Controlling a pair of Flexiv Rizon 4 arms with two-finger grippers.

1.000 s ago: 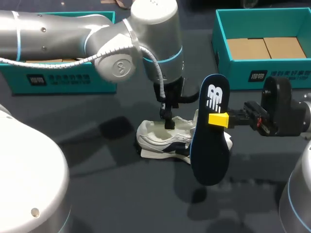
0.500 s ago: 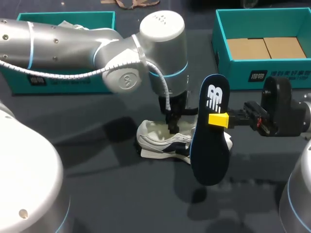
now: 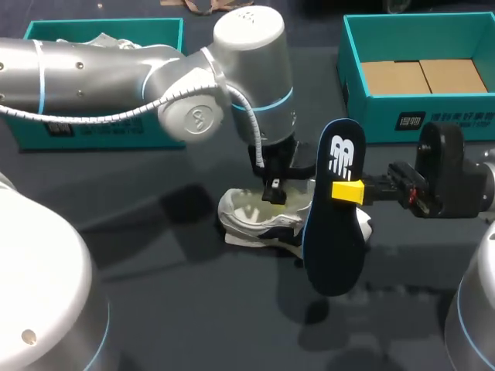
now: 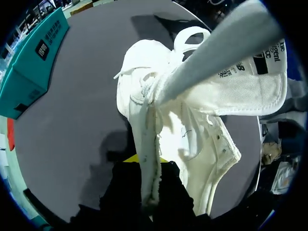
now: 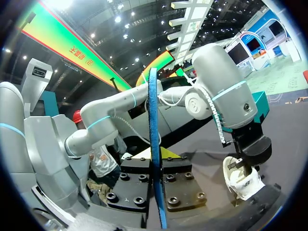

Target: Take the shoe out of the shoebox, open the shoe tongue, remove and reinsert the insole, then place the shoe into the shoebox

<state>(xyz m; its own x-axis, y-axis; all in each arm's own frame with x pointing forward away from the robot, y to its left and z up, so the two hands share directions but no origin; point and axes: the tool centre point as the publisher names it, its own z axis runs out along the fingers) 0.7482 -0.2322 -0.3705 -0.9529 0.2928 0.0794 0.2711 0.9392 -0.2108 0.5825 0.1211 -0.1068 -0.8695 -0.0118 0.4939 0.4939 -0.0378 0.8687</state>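
A white shoe [image 3: 249, 218] lies on the dark table below the left arm. My left gripper [image 3: 272, 191] points down into its opening and is shut on the shoe's side wall [image 4: 147, 144]; the tongue [image 4: 240, 91] is folded outward ahead of the fingers. The dark navy insole [image 3: 334, 232] hangs upright in the air just right of the shoe, with my right gripper [image 3: 349, 191] shut on its middle. In the right wrist view the insole [image 5: 154, 134] shows edge-on between the fingers of that gripper [image 5: 156, 156], and the shoe [image 5: 243, 180] lies beyond it.
A teal shoebox [image 3: 402, 116] with brown cardboard [image 3: 421, 76] inside stands at the back right. A second teal box [image 3: 100, 27] holding white paper stands at the back left, partly behind my left arm. Bare table lies in front of the shoe.
My left gripper has gone from open to shut on the shoe's side wall, and the shoe has tipped slightly. The right arm and the insole have stayed put.
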